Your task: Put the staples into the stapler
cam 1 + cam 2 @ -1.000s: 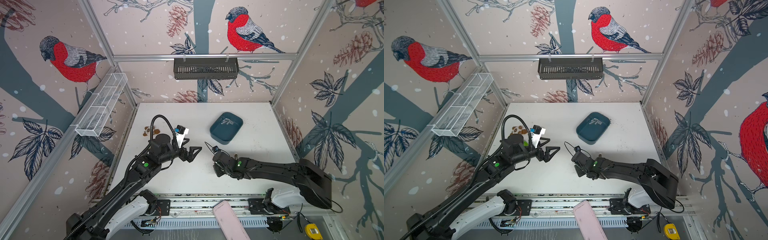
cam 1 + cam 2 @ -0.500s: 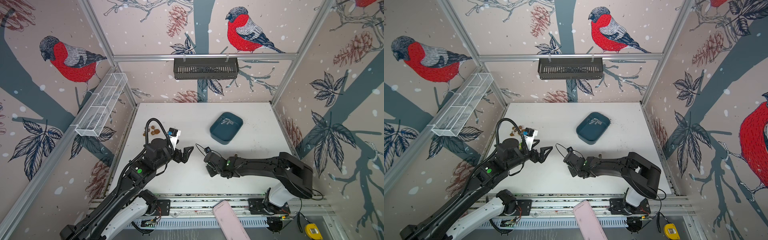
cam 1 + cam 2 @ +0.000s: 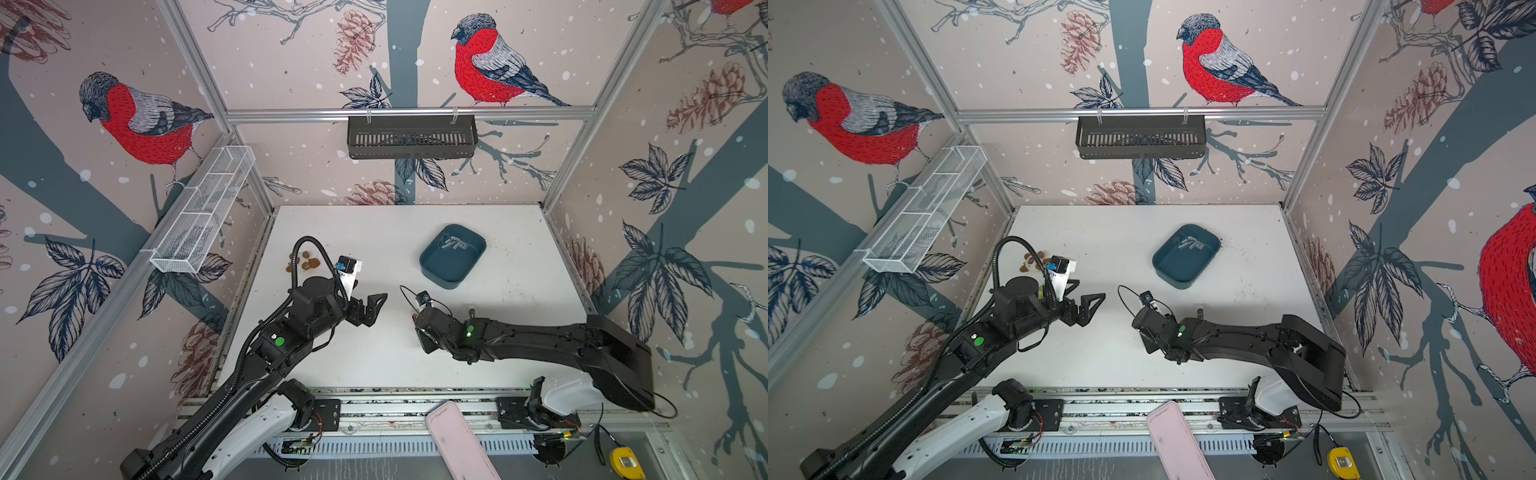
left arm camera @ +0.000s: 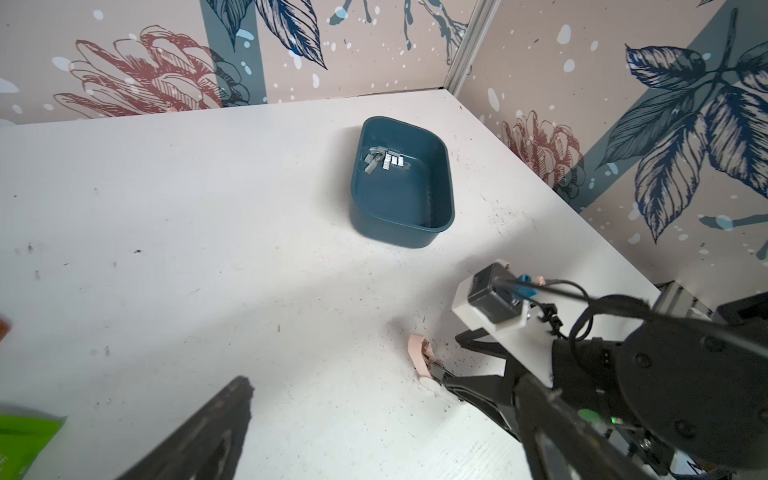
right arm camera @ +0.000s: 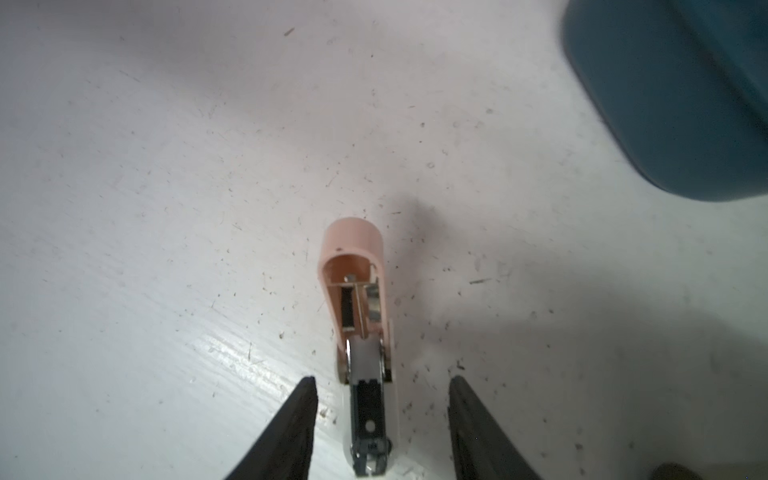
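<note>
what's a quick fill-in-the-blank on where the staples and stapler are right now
The staples lie in the ___ tray.
The stapler lies flipped ___, not shut.
The open right gripper straddles it; the left gripper holds ___.
Missing words: blue; open; nothing.

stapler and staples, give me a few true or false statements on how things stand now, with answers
1. The staples lie in the blue tray. True.
2. The pink stapler is closed. False: it lies opened on the white table, with its metal channel showing.
3. The right gripper has its jaws clamped on the stapler. False: the jaws stand apart on either side of it, not touching.
4. The left gripper holds nothing. True.
</note>
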You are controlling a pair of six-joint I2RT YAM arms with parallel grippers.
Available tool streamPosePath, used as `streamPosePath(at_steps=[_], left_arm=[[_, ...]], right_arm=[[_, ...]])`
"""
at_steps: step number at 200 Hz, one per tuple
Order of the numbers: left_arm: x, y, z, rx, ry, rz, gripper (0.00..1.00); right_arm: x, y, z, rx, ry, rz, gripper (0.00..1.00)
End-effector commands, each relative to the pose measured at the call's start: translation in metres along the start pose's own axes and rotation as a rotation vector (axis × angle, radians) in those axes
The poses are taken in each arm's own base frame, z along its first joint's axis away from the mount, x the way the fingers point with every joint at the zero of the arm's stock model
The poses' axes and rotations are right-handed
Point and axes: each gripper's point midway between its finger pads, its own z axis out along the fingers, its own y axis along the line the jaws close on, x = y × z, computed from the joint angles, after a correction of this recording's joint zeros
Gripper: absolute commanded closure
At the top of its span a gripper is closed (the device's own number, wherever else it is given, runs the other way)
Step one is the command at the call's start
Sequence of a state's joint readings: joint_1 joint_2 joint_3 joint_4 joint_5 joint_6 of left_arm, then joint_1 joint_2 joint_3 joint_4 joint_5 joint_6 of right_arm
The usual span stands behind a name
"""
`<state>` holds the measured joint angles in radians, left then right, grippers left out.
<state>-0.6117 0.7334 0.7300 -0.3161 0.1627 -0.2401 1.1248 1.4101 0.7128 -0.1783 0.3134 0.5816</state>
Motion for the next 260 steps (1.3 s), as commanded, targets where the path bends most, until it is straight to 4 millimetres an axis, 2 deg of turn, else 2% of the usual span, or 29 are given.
streamPosePath(at_steps=[1,41,113,143,179,210,260], left_arm=[[-0.005,-0.015,-0.003,0.082,-0.021,-0.01,0.02],[-0.008,-0.026,-0.012,0.142,-0.043,0.018,0.02],[-0.009,-0.029,-0.012,0.153,-0.038,0.038,0.02],[-0.008,-0.032,-0.01,0.174,-0.039,0.024,0.02],[-0.007,-0.031,-0.008,0.171,-0.033,0.022,0.02],[-0.004,-0.03,-0.004,0.17,-0.01,0.021,0.02],[-0.003,-0.03,-0.004,0.172,-0.008,0.022,0.02]], right_arm=[[0.004,-0.025,-0.01,0.06,-0.012,0.071,0.46],[0.013,-0.073,-0.026,0.172,-0.023,0.177,0.45],[0.026,-0.126,-0.039,0.226,-0.051,0.325,0.44],[0.029,-0.13,-0.03,0.16,-0.054,0.335,0.45],[0.035,-0.137,-0.022,0.162,-0.021,0.347,0.51],[0.035,-0.131,-0.015,0.129,-0.004,0.322,0.52],[0.043,-0.134,-0.007,0.165,0.039,0.33,0.56]])
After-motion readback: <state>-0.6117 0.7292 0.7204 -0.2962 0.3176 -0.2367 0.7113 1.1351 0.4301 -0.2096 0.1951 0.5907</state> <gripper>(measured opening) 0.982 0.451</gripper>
